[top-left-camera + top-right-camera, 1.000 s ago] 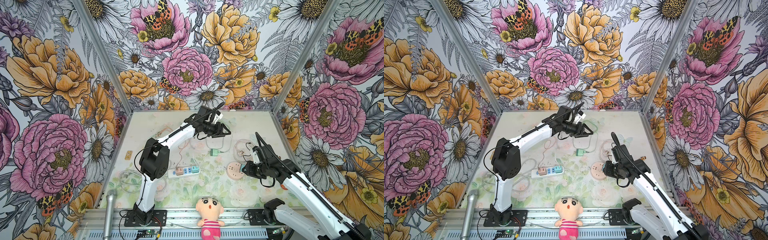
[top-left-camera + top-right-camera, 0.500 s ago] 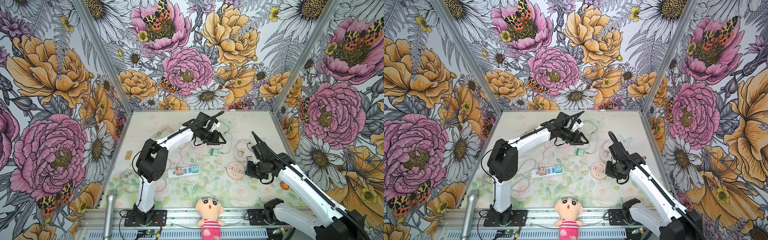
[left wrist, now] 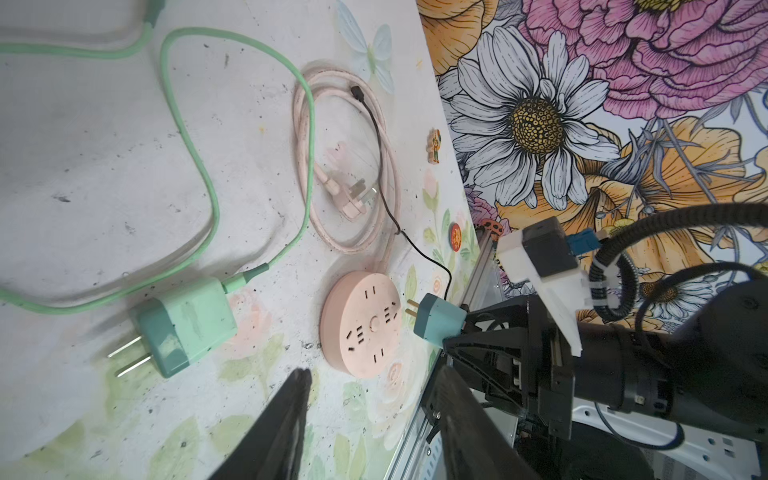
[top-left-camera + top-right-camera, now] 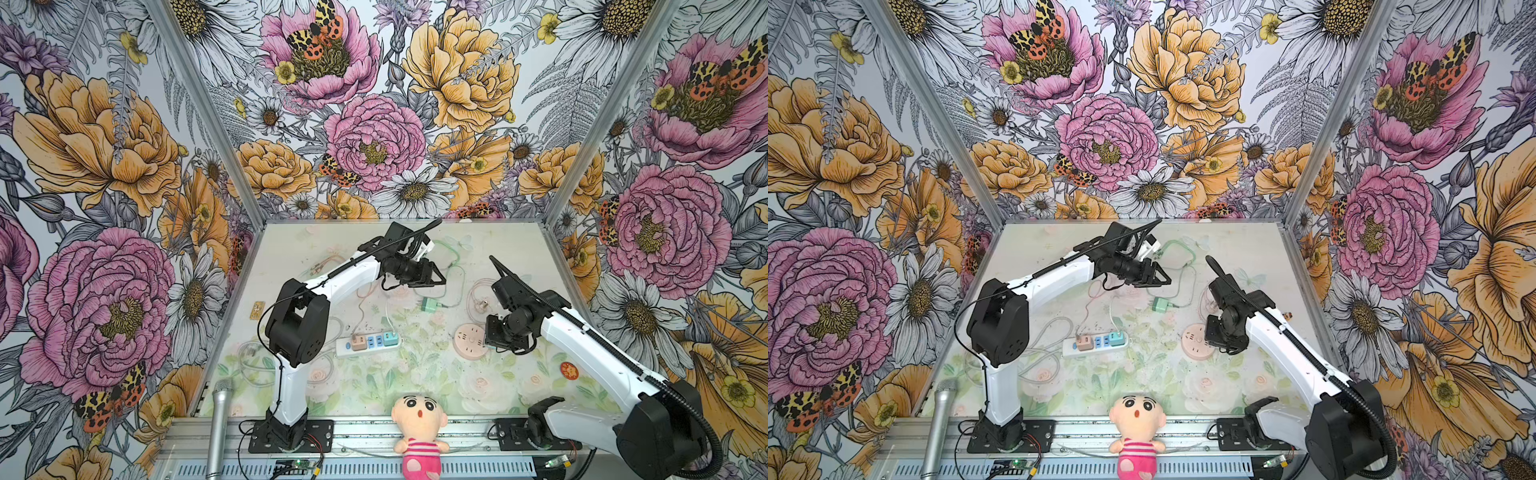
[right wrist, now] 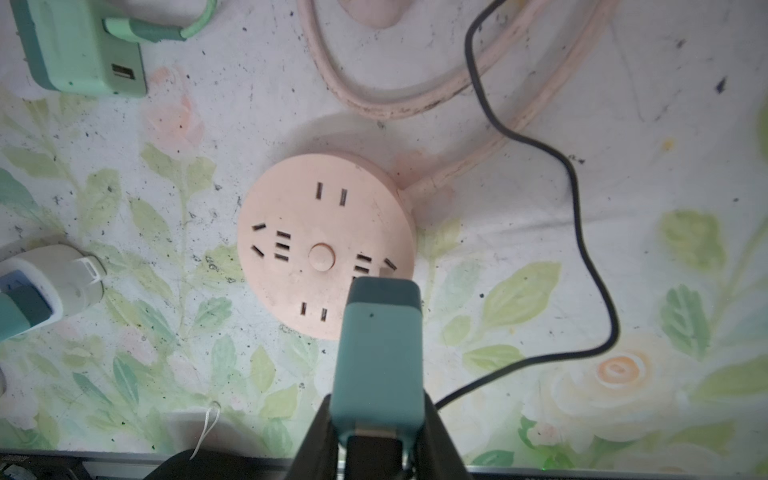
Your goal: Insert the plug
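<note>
A teal plug [image 5: 380, 345] with a black cable is held in my right gripper [image 5: 376, 415], which is shut on its sides. Its prongs [image 3: 411, 308] point at the rim of the round pink socket [image 5: 316, 216], which lies flat on the table in both top views [image 4: 468, 341] [image 4: 1196, 341]. I cannot tell whether the prongs touch it. My right gripper [image 4: 492, 338] sits just right of the socket. My left gripper [image 4: 438, 276] hangs open and empty farther back, its fingers [image 3: 291, 415] spread wide above the table.
A green charger [image 4: 430, 306] with bare prongs and a green cable lies between the two grippers. The socket's pink cable [image 3: 345, 166] is coiled behind it. A white power strip [image 4: 368, 343] lies to the left, and a doll [image 4: 419, 419] and a microphone [image 4: 218, 424] at the front edge.
My left gripper has come a little forward and down from the back, nearer the green charger. My right arm has shifted its wrist slightly while the plug stays at the socket's rim.
</note>
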You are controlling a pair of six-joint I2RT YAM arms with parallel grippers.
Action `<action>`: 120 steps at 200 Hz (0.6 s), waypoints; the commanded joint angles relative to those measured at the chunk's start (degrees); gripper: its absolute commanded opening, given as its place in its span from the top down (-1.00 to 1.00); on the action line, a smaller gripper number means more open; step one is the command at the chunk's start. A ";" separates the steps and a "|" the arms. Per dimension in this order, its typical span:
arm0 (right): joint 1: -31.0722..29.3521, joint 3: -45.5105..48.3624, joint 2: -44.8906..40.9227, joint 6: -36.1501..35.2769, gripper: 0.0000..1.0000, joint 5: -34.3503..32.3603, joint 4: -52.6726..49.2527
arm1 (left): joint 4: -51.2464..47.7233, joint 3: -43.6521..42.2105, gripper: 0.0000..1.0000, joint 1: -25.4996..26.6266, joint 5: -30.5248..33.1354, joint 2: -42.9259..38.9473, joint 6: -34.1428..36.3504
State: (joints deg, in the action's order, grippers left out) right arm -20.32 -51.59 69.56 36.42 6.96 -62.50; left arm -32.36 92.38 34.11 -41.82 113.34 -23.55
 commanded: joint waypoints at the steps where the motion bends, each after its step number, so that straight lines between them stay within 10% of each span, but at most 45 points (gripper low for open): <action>1: 0.19 -1.63 0.56 0.35 1.00 2.37 2.01 | 0.25 -1.36 -0.04 -1.45 2.09 -2.72 1.40; 120: 1.02 -2.91 4.97 -0.65 1.00 3.98 1.81 | 1.66 -4.93 -0.05 -2.46 2.19 -4.93 1.29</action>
State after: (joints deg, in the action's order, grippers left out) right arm -19.77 -53.45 74.24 36.40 11.84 -61.21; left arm -32.16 88.20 32.38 -40.60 111.20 -23.42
